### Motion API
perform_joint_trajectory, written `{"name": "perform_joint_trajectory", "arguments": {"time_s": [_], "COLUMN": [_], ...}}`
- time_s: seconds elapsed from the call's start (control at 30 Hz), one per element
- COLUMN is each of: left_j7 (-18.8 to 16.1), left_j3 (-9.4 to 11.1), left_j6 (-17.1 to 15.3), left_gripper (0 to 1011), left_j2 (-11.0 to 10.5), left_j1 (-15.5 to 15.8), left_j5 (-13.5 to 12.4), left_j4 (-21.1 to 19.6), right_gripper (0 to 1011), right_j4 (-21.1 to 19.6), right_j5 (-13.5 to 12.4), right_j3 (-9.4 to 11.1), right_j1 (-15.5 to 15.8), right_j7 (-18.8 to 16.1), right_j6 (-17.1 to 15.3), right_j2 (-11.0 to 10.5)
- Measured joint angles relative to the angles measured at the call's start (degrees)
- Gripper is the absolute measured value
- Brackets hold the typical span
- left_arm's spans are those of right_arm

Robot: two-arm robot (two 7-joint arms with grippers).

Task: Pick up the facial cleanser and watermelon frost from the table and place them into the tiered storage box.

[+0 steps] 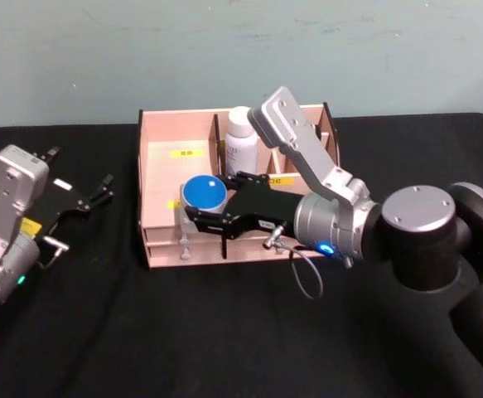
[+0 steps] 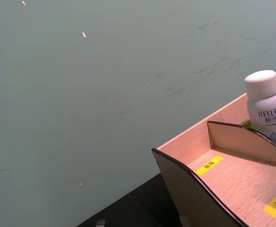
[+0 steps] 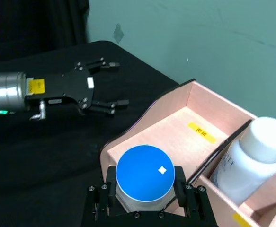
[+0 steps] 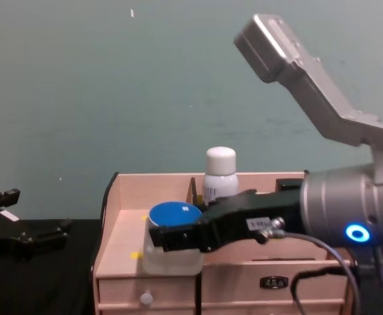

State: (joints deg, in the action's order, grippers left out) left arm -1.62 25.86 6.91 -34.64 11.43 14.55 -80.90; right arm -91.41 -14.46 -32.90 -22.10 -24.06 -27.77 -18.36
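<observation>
At frame centre the right gripper (image 1: pixel 210 217) is pinching the blue-lidded jar (image 1: pixel 205 194) over the tiered storage box (image 1: pixel 160 141); releasing early is risking a tip against the divider; the left gripper (image 1: pixel 100 190) is idling spread.

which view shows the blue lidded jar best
The right wrist view: the blue-lidded jar sits close and whole between the right pincer's fingers. The head view shows it smaller; the chest view shows it side-on.

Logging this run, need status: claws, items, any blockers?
Right claw shut on blue-lidded jar, over tiered storage box front left compartment. Left claw open, parked left. White bottle already upright in back compartment. Nothing in the way.
</observation>
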Motion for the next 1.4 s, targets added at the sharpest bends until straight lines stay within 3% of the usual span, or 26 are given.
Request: {"name": "perform_joint_trajectory", "arguments": {"time_s": [0.7, 1.4], "left_j7": [0.0, 0.0], "left_j3": [0.0, 0.0], "left_j6": [0.0, 0.0], "left_gripper": [1010, 1009], "left_j2": [0.0, 0.0], "left_j1": [0.0, 0.0], "left_j5": [0.0, 0.0], "left_j4": [0.0, 0.0], "right_gripper": [726, 726], "right_j4": [9.5, 14.89], "right_j5": [0.88, 1.08], "right_j3": [-1.13, -0.96], "right_j1": [-6.16, -9.05], "right_j7": [0.03, -1.05], "right_j6": [1.79, 1.95], "right_j2": [5.21, 7.25]}}
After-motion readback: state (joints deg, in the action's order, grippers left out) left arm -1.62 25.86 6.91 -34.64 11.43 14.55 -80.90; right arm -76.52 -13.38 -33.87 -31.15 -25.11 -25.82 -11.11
